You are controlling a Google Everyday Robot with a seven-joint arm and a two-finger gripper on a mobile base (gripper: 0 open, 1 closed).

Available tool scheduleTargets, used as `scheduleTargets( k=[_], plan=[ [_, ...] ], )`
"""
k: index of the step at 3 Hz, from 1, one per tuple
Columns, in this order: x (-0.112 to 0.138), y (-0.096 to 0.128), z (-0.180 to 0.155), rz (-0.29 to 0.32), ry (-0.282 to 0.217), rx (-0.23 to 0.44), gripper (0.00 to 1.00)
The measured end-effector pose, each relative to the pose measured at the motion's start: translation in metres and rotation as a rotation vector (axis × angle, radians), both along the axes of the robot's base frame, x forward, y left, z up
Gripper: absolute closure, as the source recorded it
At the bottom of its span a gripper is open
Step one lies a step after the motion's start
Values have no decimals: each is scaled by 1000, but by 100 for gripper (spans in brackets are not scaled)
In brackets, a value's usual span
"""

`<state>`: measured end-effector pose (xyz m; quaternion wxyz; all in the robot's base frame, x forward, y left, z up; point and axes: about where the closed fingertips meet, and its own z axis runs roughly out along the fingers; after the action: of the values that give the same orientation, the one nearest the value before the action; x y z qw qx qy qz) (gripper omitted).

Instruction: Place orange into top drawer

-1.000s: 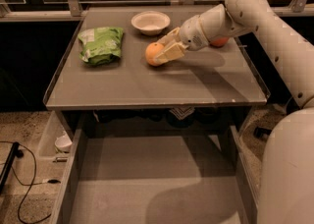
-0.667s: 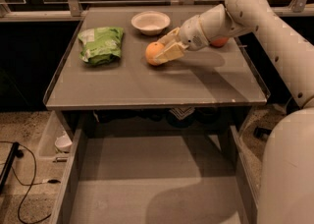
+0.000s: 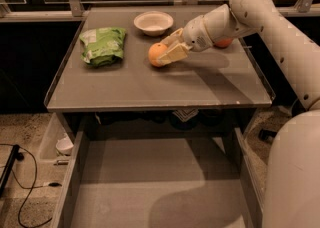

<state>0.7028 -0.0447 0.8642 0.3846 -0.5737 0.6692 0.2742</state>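
Gripper over the flat grey bench, fingers pinching the small round orange: lift clear, then carry toward six o'clock above the wide grey top drawer.

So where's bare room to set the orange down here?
The top drawer is bare between its side walls. On the table, the front strip before the green bag and orange is free. The back is crowded: bowl and the gripper at the orange.

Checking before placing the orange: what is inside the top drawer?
The top drawer shows only bare bottom; its rear is hidden under the table. The gripper holds the orange on it.
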Motion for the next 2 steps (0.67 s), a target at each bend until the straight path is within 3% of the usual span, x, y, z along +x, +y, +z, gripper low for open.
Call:
scheduleTargets(
  k=[1,2],
  plan=[
    [-4,6,4,17,-18,-5,100],
    [-23,2,13,28,-53,-3,100]
  ],
)
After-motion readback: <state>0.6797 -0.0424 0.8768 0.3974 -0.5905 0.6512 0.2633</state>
